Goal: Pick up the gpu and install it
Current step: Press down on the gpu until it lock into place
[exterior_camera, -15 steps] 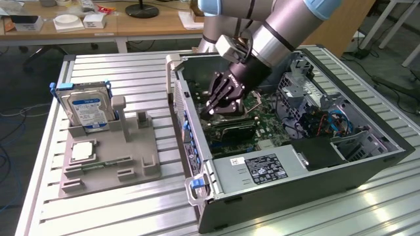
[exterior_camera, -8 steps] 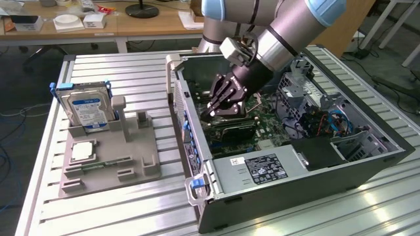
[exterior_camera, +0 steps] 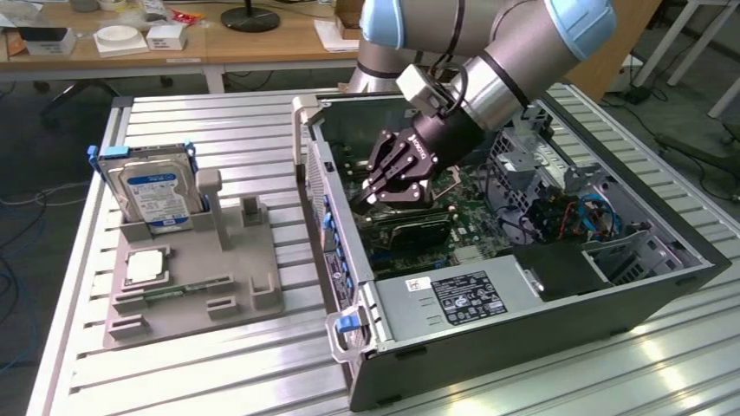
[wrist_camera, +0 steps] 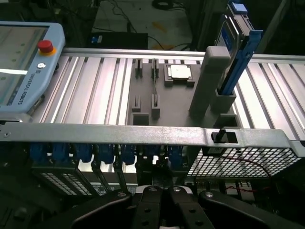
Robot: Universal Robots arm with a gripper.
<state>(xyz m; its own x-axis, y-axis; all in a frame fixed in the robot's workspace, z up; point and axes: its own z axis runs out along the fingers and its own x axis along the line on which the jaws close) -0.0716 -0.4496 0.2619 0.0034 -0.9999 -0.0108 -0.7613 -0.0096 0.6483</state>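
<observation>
Gpu [exterior_camera: 407,230] in computer case [exterior_camera: 647,295], just under closed gripper [exterior_camera: 387,198].

The exterior view looks down from high and a little back, taking in the slatted aluminium tabletop [exterior_camera: 231,121], the grey fixture tray [exterior_camera: 191,277] on the exterior view's left and the open computer case [exterior_camera: 521,286] on its right. The wrist view sits above that case, close behind the hand [wrist_camera: 162,210], facing out over the case's side rail [wrist_camera: 143,134] toward the same tray [wrist_camera: 176,102]. Both views share the tray, the upright hard drive [exterior_camera: 156,192] [wrist_camera: 236,45] and the tabletop slats.
</observation>
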